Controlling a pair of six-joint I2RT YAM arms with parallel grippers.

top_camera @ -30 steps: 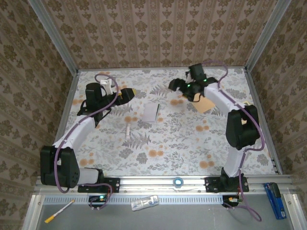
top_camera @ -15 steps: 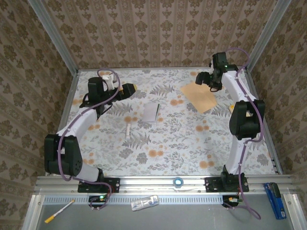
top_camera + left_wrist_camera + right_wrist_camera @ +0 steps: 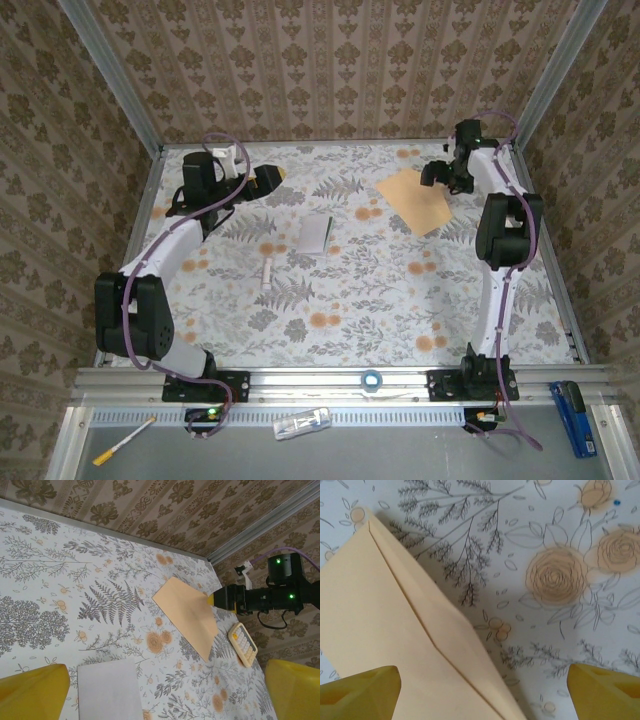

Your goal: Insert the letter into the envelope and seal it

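The tan envelope lies on the floral tablecloth at the far right, and it shows from the left wrist. From the right wrist its flap stands slightly raised along the crease. My right gripper hovers open at the envelope's far right edge, its yellow fingers set wide above the paper and nothing between them. The whitish letter lies flat near the table's middle, close below my left gripper. That left gripper is open and empty, left of the letter.
A pale yellow calculator sits right of the envelope, near the right arm. A small white stick lies in front of the letter. A blue tape roll and a blue stapler sit at the near rail.
My right gripper has moved right and come down over the envelope. The envelope has not moved and lies flat. My left gripper has edged toward the far side.
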